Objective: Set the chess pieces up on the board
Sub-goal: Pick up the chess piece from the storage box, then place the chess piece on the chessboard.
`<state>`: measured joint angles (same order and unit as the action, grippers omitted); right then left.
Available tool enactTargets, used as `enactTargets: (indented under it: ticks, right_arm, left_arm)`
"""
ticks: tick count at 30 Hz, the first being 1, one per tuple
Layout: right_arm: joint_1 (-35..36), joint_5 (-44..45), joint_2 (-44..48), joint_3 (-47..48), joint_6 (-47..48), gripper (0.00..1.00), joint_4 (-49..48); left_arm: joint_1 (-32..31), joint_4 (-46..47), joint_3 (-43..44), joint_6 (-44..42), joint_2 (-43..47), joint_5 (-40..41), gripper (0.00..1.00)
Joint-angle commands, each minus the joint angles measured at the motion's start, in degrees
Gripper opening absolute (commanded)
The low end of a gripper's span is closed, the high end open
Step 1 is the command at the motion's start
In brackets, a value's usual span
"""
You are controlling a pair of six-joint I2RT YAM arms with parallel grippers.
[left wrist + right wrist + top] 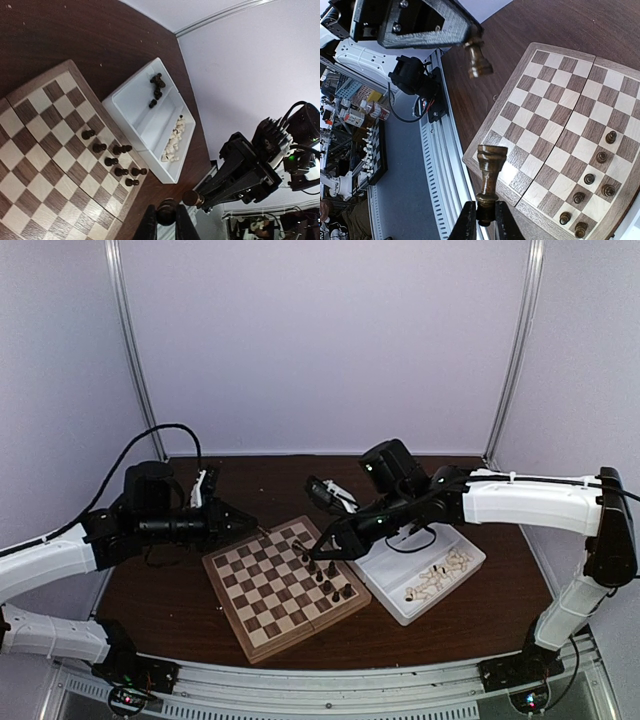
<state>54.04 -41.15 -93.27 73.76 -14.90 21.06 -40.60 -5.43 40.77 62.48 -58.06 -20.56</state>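
The board [270,590] lies in the middle of the table with several dark chess pieces [325,575] standing along its right side. My left gripper [256,528] hovers off the board's far left corner. In its wrist view the left gripper [166,218] is shut on a dark round-topped piece [167,209]. My right gripper [312,553] hangs over the board's right half. Its wrist view shows the right gripper [485,212] shut on one end of a tall dark brown piece [490,167], the flared end pointing away over the board's border [476,161].
A white two-compartment tray [470,562] stands right of the board, with cream pieces [440,575] in one half and a few dark pieces [156,87] in the other. The metal rail [440,165] runs along the table's near edge. A gap separates the two grippers.
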Motion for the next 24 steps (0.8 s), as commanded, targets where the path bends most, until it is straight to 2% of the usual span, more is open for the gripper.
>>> enactTargets:
  ticks: [1, 5, 8, 15, 18, 24]
  right_arm:
    - [0.27, 0.05, -0.44, -1.16, 0.7, 0.0, 0.51]
    - [0.23, 0.69, -0.12, -1.4, 0.95, 0.0, 0.81]
    - [0.28, 1.29, -0.23, -1.43, 0.78, 0.0, 0.88]
    - [0.23, 3.36, 0.24, -1.64, 1.37, 0.0, 2.58]
    - [0.19, 5.04, 0.33, -1.44, 2.0, 0.0, 4.4]
    - [0.18, 5.47, -0.22, -1.37, 1.67, 0.0, 5.5]
  left_arm:
    - [-0.01, -7.77, 3.0, -14.15, 1.95, 9.48, 0.0]
    - [-0.55, -9.01, 0.53, -23.95, 1.43, 14.91, 0.0]
    - [-2.37, -6.3, -2.59, -28.46, 0.82, 19.62, 0.0]
    - [-10.34, -3.81, -4.54, -38.1, -4.97, 32.06, 0.0]
    - [-13.67, -1.03, -5.92, -40.16, -7.26, 34.48, 0.0]
    - [-14.47, 4.58, -9.25, -38.39, -9.79, 34.45, 0.0]
